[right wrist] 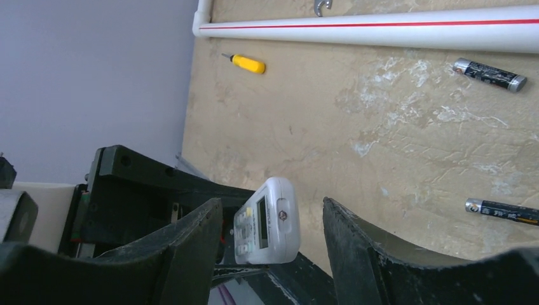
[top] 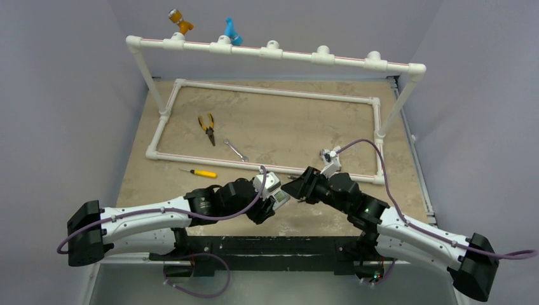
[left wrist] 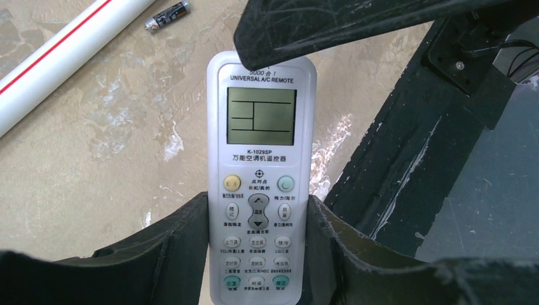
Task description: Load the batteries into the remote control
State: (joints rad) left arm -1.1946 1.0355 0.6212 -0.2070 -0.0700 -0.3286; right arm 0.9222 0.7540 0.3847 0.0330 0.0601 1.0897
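Note:
My left gripper [left wrist: 257,203] is shut on the lower half of the white remote control [left wrist: 260,127]. The remote's button face and pale display point at the left wrist camera. My right gripper [right wrist: 272,206] is open, its jaws straddling the remote's [right wrist: 270,219] top end with a gap on each side. One right finger [left wrist: 356,22] covers the remote's top edge in the left wrist view. Two batteries lie loose on the table, one [right wrist: 489,74] beside the white pipe and one [right wrist: 502,211] nearer. The remote's back is hidden.
A white PVC pipe frame [top: 273,92] lies on the tan table, with a raised pipe rail [top: 273,51] behind it. Yellow-handled pliers [top: 207,127] and a silver wrench [top: 236,150] lie inside the frame. A yellow screwdriver [top: 202,173] lies in front of it.

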